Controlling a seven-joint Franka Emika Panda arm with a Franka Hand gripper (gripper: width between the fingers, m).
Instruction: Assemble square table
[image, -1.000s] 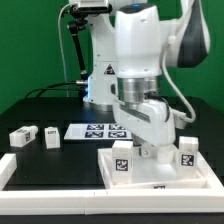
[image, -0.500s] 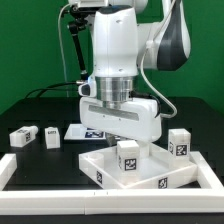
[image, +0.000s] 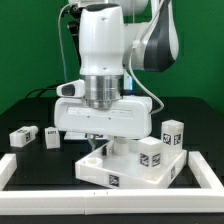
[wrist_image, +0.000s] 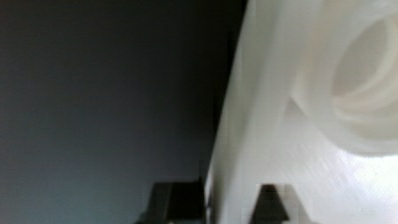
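From my desk, the gripper (wrist_image: 226, 200) reads as closed on the raised rim (wrist_image: 240, 100) of the square table top (image: 95, 172); in the wrist view the white wall runs straight between the two dark fingertips (wrist_image: 175, 200), one on each side and both against it; a rounded white moulding of the top shows just past the rim.

In the exterior view the jaws show below the wrist housing; the arm (image: 100, 60) stands directly over the top's far edge.

The top sits towards the exterior view's right of centre, turned so a corner faces the camera; I cannot tell whether it rests on the black table (image: 35, 105) or is raised off it.

Two leg blocks stand upright on it: the far leg block (image: 172, 133) and the near leg block (image: 150, 153); each carries a black-and-white tag, the pattern too small to read.

There are more such tags on the top's front edge (image: 113, 181).

On the exterior view's left lie the outer loose leg block (image: 22, 136) and the inner loose leg block (image: 52, 137), near each other and well apart from the top; the white border rail (image: 20, 168) runs in front of them.
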